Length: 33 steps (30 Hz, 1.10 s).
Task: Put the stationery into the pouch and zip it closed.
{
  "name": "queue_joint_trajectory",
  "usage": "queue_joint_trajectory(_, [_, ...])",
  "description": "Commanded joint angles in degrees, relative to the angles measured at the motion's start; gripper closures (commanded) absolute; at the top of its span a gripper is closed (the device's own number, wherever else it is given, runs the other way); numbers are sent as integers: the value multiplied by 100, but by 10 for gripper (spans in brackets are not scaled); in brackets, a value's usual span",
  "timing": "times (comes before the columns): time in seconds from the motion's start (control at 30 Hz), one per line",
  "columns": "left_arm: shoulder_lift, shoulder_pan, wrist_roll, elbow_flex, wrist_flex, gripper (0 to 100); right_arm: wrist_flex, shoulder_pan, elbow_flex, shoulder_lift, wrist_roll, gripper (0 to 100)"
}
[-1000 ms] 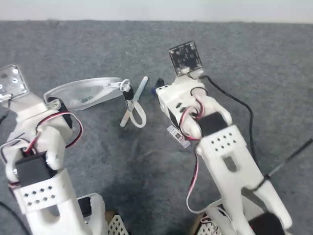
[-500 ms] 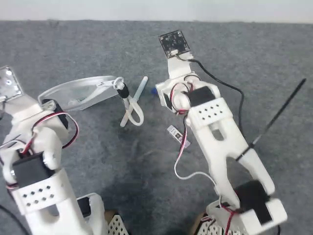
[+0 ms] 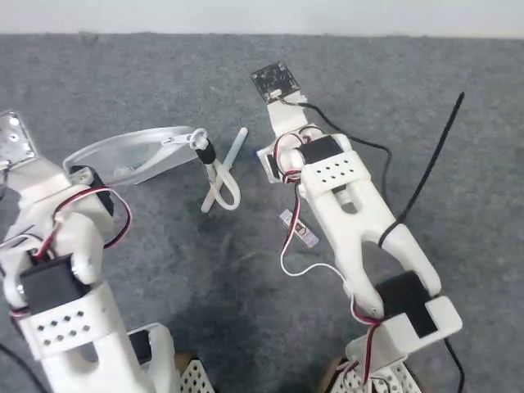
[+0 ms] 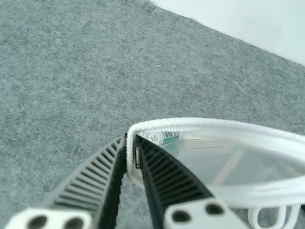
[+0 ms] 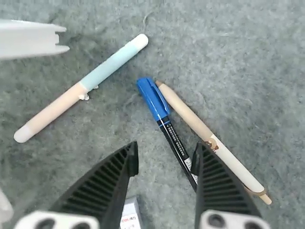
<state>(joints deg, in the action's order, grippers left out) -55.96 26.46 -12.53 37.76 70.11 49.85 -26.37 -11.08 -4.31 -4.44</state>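
Note:
A clear pouch [image 3: 135, 155] with a white zip rim lies at the back left, its mouth open. My left gripper [image 4: 131, 149] is shut on the pouch rim [image 4: 200, 125] at its near end. A green-labelled item [image 4: 164, 137] lies inside the pouch. My right gripper [image 5: 164, 164] hangs open just above a blue-capped black pen [image 5: 161, 117], with a beige pen [image 5: 209, 143] beside it. A pastel blue and peach pen [image 5: 81, 88] lies apart from them, also seen from above as the pastel pen [image 3: 234, 150]. A white zip strap [image 3: 223, 187] trails from the pouch.
A small white labelled item [image 3: 299, 229] lies on the grey carpet under the right arm [image 3: 352, 213]. A black cable [image 3: 426, 180] loops off that arm. The white wall edge runs along the back. Bare carpet lies in front of the pouch.
The right arm has lowered, bringing its wrist down over the pens. The left arm and pouch have hardly shifted.

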Motion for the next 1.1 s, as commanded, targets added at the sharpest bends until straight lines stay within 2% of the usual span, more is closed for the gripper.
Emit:
queue_joint_trajectory(0.0, [88, 18, 44, 13, -79, 989, -22, 75, 352, 40, -97, 824])
queue_joint_trajectory(0.27, [88, 18, 44, 13, -70, 989, 31, 75, 844, -822, -536, 826])
queue_joint_trajectory(0.8, [88, 18, 44, 13, -62, 989, 31, 92, 1776, -2185, -545, 826])
queue_joint_trajectory(1.07, [88, 18, 44, 13, -62, 989, 84, 347, 2347, -2835, -554, 827])
